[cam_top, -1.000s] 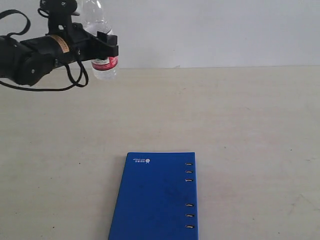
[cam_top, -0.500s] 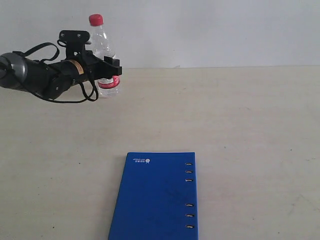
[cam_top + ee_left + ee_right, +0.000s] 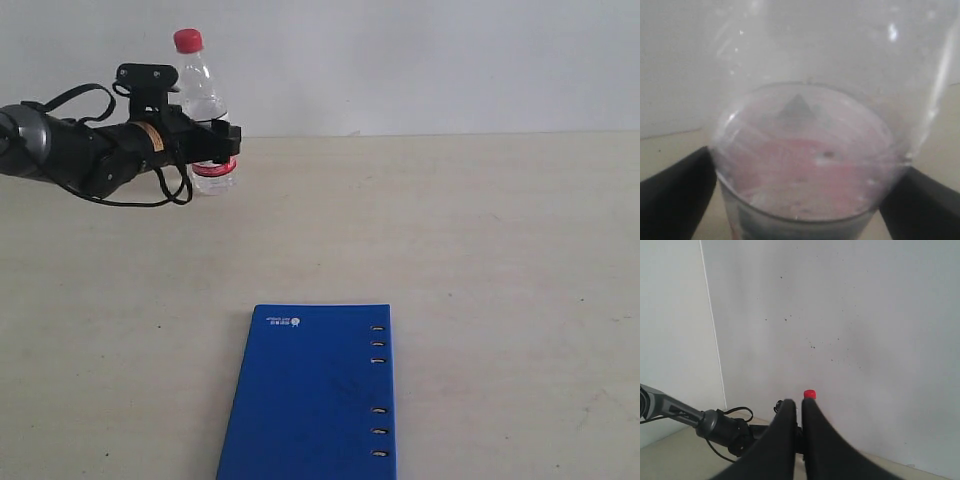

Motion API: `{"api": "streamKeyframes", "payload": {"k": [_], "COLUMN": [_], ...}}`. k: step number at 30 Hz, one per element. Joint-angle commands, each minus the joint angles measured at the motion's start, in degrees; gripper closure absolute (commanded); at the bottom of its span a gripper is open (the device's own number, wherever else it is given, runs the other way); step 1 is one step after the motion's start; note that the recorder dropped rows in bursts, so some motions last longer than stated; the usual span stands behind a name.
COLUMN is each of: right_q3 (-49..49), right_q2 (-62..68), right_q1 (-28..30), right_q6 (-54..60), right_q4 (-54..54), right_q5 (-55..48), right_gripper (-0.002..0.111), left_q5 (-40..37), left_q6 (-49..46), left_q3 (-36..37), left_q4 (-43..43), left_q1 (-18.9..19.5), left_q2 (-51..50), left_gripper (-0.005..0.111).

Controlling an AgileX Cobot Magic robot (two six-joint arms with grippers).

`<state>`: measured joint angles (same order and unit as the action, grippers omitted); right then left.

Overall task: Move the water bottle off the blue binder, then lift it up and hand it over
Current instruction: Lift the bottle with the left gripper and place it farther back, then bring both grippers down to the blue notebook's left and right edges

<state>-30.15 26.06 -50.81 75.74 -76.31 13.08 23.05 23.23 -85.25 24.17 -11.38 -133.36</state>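
The water bottle [image 3: 205, 100], clear with a red cap [image 3: 187, 40] and red label, stands upright on the table at the far left near the wall. My left gripper [image 3: 228, 145] reaches in from the left. Its black fingers [image 3: 675, 190] flank the bottle [image 3: 805, 165] at label height, spread a little wider than the bottle, so it is open. The blue binder [image 3: 315, 390] lies flat at the near middle with nothing on it. My right gripper [image 3: 801, 402] is shut and empty, raised, facing the wall; the bottle's cap [image 3: 810, 394] shows just past its tips.
The beige table [image 3: 480, 250] stretches bare to the right of the bottle and binder. A white wall [image 3: 450, 60] rises behind the table's far edge. The left arm's cables [image 3: 150, 190] hang just above the tabletop.
The left arm came down with the bottle from the air and set it on the table. Its fingers have since spread apart around the bottle. The binder has not moved.
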Motion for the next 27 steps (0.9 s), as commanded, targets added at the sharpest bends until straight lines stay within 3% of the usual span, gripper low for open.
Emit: {"api": "streamKeyframes", "payload": {"k": [1,6,20,24,27], "right_q3": [0.1,0.1,0.5,1.4,2.3], "right_q2": [-0.1,-0.1,-0.1,-0.1,-0.1], "right_q1": [-0.2,-0.2,-0.2,-0.2,-0.2], "right_q6": [0.0,0.0,1.3,1.3,1.3], "right_q4": [0.1,0.1,-1.0,-1.5,-1.8], "right_q5": [0.3,0.3,1.1,1.3,3.5], "right_gripper": [0.106,0.106,0.106,0.106,0.106], "left_q5": [-7.4,-11.4,-11.1,-11.5,-14.3], "left_q6": [4.4,7.4,8.8,14.4,19.5], "left_q3": [-0.3,4.3,29.8,34.5,38.9], "left_q4": [1.6,14.2,14.6,14.3,15.5], "left_q1": [0.0,-1.8,-3.1,-3.3,-3.4], "left_q2": [2.5,9.5,30.0,34.9,37.8], "left_gripper": [0.025,0.025,0.029,0.029,0.04]}}
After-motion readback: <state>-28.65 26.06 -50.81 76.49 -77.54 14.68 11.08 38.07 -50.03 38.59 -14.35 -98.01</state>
